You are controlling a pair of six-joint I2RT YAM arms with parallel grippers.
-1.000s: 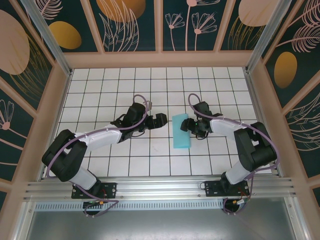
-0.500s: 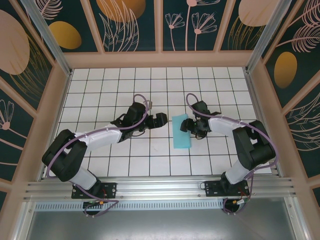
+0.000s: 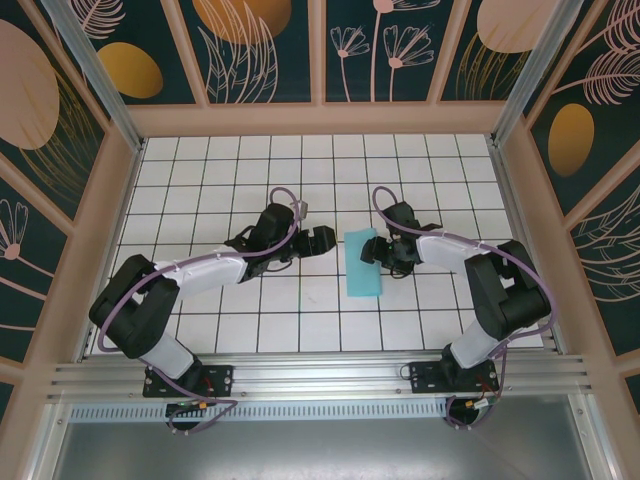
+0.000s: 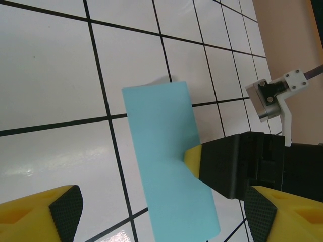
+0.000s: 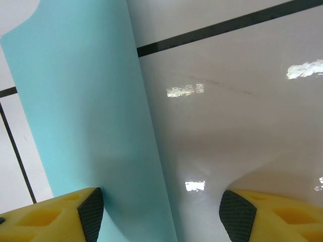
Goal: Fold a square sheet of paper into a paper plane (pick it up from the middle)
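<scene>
- Compared with a second ago, the left arm's elbow is sitting slightly farther up the table and its forearm is lying flatter, while the left gripper is holding nearly the same spot.
- The right arm's elbow is now a little closer to the middle, and the right gripper is sitting in nearly the same spot as before. The sheet of paper is keeping almost the same place.
- The paper is lying on the white grid tiles between the two grippers as a long, narrow turquoise rectangle. Its long sides are running away from the arm bases, and it is tilting slightly.
- The left gripper is hovering just beside the paper's left edge, clear of it. In the left wrist view its yellow fingers are standing wide apart with nothing clasped between them.
- The right gripper is reaching in from the paper's right side. One yellow finger is pressing on the right edge about halfway along, and the paper is dimpling a little there.
- In the right wrist view the right jaws are spread wide — one finger is over the paper and the other over bare tile — and they are not pinching anything.
</scene>
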